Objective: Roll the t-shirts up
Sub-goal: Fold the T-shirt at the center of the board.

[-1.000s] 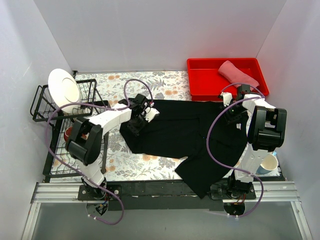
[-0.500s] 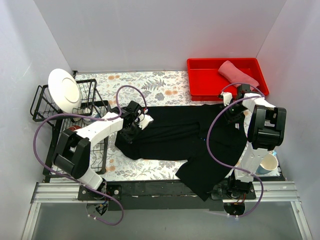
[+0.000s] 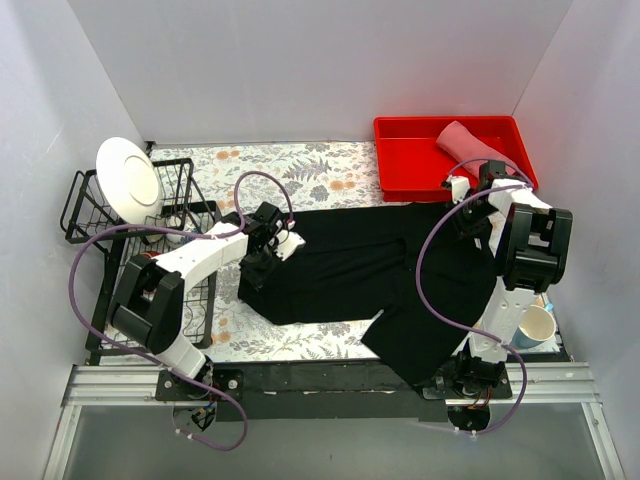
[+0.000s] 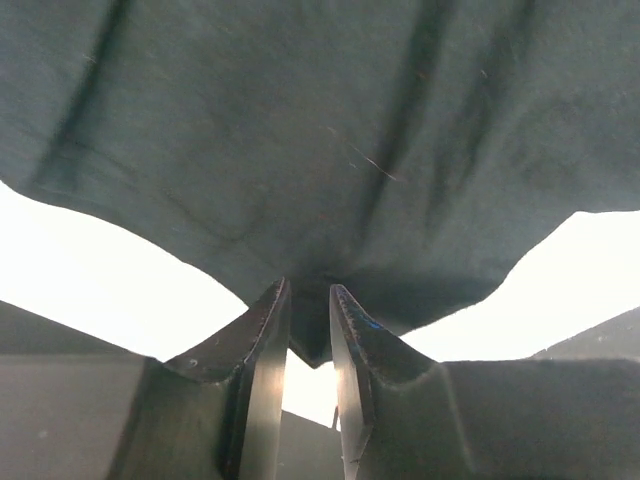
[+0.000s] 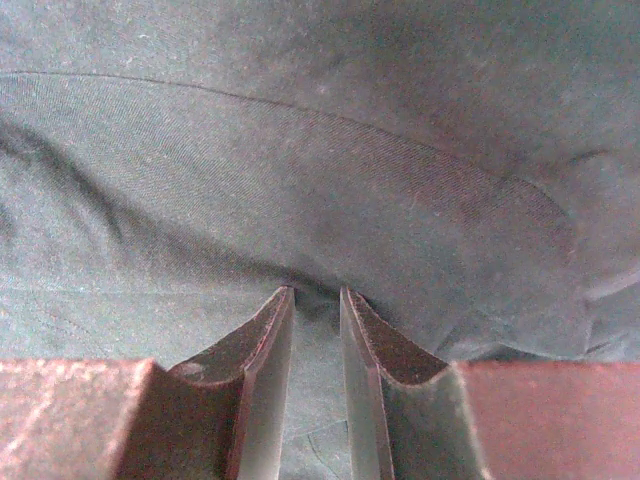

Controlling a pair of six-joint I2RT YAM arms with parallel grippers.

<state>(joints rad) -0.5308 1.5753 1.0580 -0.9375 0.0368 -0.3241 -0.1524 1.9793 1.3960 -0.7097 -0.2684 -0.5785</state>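
Observation:
The black t-shirt [image 3: 370, 270] lies stretched across the floral tablecloth, one part hanging over the near edge. My left gripper [image 3: 262, 258] is part open at its left edge; the left wrist view shows the cloth [image 4: 320, 150] loose below the parted jaws. My right gripper [image 3: 470, 218] is part open over the shirt's right end by the red bin; the right wrist view shows black cloth [image 5: 300, 170] lying under the parted jaws. The salmon-pink t-shirt [image 3: 468, 142] lies rolled in the red bin [image 3: 405, 165]. The starburst print is hidden.
A black wire dish rack [image 3: 100, 215] with a white plate [image 3: 127, 180] stands at the left. A cup [image 3: 534, 325] sits at the right near edge. White walls close in on three sides. The floral tablecloth [image 3: 300, 170] shows behind the shirt.
My left gripper pulled the shirt's left edge further left, then slightly back. My right gripper moved up toward the red bin. The shirt is stretched flatter between them.

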